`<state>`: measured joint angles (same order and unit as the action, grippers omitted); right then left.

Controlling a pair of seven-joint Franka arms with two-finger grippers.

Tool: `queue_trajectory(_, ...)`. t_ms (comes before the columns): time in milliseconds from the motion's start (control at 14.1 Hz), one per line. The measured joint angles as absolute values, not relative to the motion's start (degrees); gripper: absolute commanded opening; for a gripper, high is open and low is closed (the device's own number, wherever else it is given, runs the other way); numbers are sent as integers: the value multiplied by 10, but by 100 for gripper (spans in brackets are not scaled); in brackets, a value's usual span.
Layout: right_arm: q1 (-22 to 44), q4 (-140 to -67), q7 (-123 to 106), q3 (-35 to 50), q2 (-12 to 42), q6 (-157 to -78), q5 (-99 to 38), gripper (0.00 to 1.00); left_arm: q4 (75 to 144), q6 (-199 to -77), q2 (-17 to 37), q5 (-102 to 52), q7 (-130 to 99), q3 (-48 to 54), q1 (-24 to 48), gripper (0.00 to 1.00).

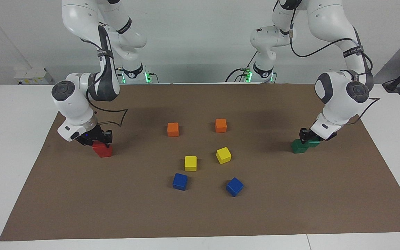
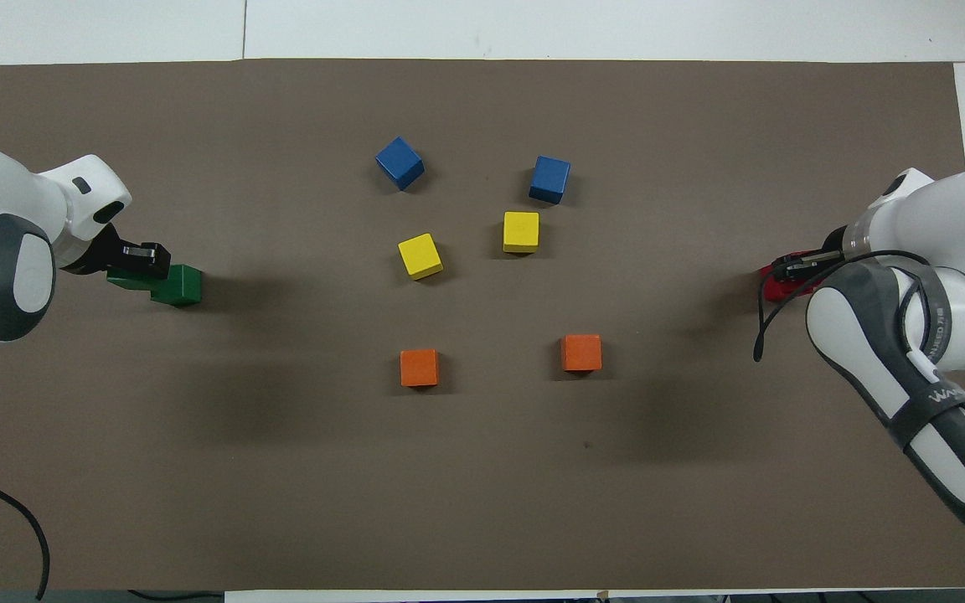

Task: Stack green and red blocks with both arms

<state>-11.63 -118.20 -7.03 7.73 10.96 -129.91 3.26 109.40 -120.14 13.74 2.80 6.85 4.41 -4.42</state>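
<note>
My left gripper (image 1: 310,138) is low over the mat at the left arm's end, shut on a dark green block (image 1: 314,142). That block sits against the top edge of the second green block (image 1: 299,147), offset toward the left arm's end. Both green blocks (image 2: 181,286) show beside the left gripper (image 2: 137,266) in the overhead view. My right gripper (image 1: 96,139) is low at the right arm's end, shut on a red block (image 1: 97,143) over a red block (image 1: 104,151) on the mat. In the overhead view the arm hides most of the red (image 2: 776,289) under the right gripper (image 2: 792,270).
Two orange cubes (image 1: 173,129) (image 1: 221,125), two yellow cubes (image 1: 190,163) (image 1: 223,155) and two blue cubes (image 1: 180,181) (image 1: 234,186) lie in the middle of the brown mat (image 1: 200,215). White table surrounds the mat.
</note>
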Motion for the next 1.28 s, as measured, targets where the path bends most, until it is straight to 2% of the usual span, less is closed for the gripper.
queue_trajectory(426, -116, -1182, -71, 77, 110, -1299, 33, 0, 1110, -1219, 136, -13, 69, 44, -45, 0)
queue_trajectory(639, -116, -1182, -71, 77, 110, -1299, 33, 9, 1111, -1219, 136, -15, 69, 44, -47, 0)
queue_trajectory(710, -116, -1182, -71, 77, 110, -1299, 33, 19, 1112, -1219, 136, -15, 69, 43, -50, 0)
queue_trajectory(923, -116, -1182, -71, 77, 110, -1299, 33, 71, 1112, -1219, 135, -16, 52, 43, -57, 0)
queue_trajectory(995, -116, -1182, -71, 77, 110, -1299, 33, 84, 1112, -1219, 135, -16, 42, 44, -57, 0)
queue_trajectory(1066, -116, -1182, -71, 77, 110, -1299, 33, 91, 1112, -1219, 135, -16, 36, 44, -57, 0)
queue_trajectory(1208, -116, -1183, -71, 77, 110, -1299, 33, 98, 1112, -1219, 135, -16, 31, 45, -56, 0)
queue_trajectory(1279, -116, -1183, -71, 77, 110, -1299, 33, 98, 1112, -1219, 135, -16, 30, 46, -56, 0)
